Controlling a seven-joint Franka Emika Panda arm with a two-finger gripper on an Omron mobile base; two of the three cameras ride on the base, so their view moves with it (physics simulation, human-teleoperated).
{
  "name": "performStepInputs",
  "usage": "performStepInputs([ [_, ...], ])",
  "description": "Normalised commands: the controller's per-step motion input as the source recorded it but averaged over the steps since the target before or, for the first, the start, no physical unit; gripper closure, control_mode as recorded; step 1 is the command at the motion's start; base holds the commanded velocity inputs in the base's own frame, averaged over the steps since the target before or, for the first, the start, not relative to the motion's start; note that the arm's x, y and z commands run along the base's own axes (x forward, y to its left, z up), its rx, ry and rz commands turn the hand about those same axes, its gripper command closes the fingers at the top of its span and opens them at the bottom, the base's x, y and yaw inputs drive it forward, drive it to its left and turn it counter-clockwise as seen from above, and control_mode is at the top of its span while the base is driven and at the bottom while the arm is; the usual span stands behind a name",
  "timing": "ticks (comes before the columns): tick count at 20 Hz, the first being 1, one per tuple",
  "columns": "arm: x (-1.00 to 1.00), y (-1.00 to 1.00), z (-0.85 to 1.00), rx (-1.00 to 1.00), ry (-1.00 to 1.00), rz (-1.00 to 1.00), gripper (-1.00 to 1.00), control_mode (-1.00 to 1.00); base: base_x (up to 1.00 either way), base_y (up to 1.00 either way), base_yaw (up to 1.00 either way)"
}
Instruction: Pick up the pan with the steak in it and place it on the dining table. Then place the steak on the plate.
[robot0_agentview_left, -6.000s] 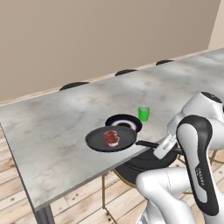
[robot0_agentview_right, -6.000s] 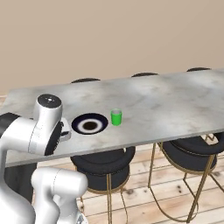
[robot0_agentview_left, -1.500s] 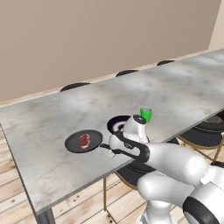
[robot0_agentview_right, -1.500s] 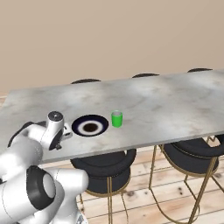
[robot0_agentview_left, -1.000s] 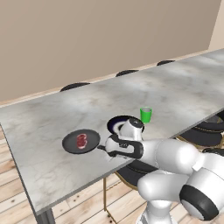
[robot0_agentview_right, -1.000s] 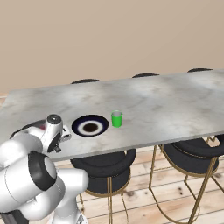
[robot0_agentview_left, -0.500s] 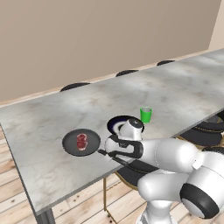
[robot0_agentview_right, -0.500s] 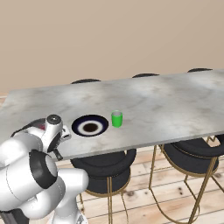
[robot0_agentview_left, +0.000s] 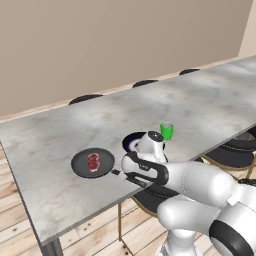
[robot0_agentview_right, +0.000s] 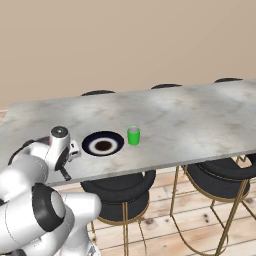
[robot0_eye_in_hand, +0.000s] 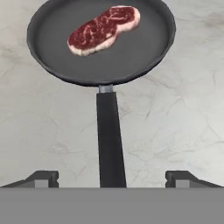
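One pan (robot0_agentview_left: 93, 163) is sitting flat on the dining table (robot0_agentview_left: 200, 105) near its front edge, with the steak (robot0_agentview_left: 93, 162) lying in the middle of it. Its long handle is pointing right, toward my gripper (robot0_agentview_left: 121, 173), and in the hand view the pan (robot0_eye_in_hand: 101, 39) is lying just ahead of me with the steak (robot0_eye_in_hand: 104, 29) inside and the handle running straight back between my fingertips (robot0_eye_in_hand: 43, 178). My jaws are standing wide apart on either side of the handle, not touching it, so I am holding nothing.

Just right of the pan and a little farther back, the plate (robot0_agentview_left: 134, 141) is resting on the marble, partly hidden behind my wrist; the right base view is showing the plate (robot0_agentview_right: 103, 145) whole, with a green cup (robot0_agentview_right: 133, 136) just beside it on the right. That green cup (robot0_agentview_left: 166, 131) is standing upright. Dark round stools (robot0_agentview_right: 123, 187) are tucked under the near edge of the table.

Compared with half a second ago, the pan and steak are lying in the same spot, and my gripper is staying low behind the handle's end.
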Motion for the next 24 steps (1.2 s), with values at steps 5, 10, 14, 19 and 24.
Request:
performStepInputs([
  [5, 0.00, 0.04, 0.34, 0.00, 0.01, -0.11, -1.00, -1.00, 0.00, 0.00, 0.00],
  [10, 0.13, 0.41, 0.16, 0.00, -0.01, -0.15, -1.00, -1.00, 0.00, 0.00, 0.00],
  [14, 0.22, 0.56, 0.10, 0.00, -0.04, -0.19, -1.00, -1.00, 0.00, 0.00, 0.00],
  [19, 0.39, 0.65, 0.04, -0.04, -0.08, -0.22, -1.00, -1.00, 0.00, 0.00, 0.00],
  [24, 0.64, 0.55, 0.00, -0.04, -0.03, -0.24, -1.00, -1.00, 0.00, 0.00, 0.00],
])
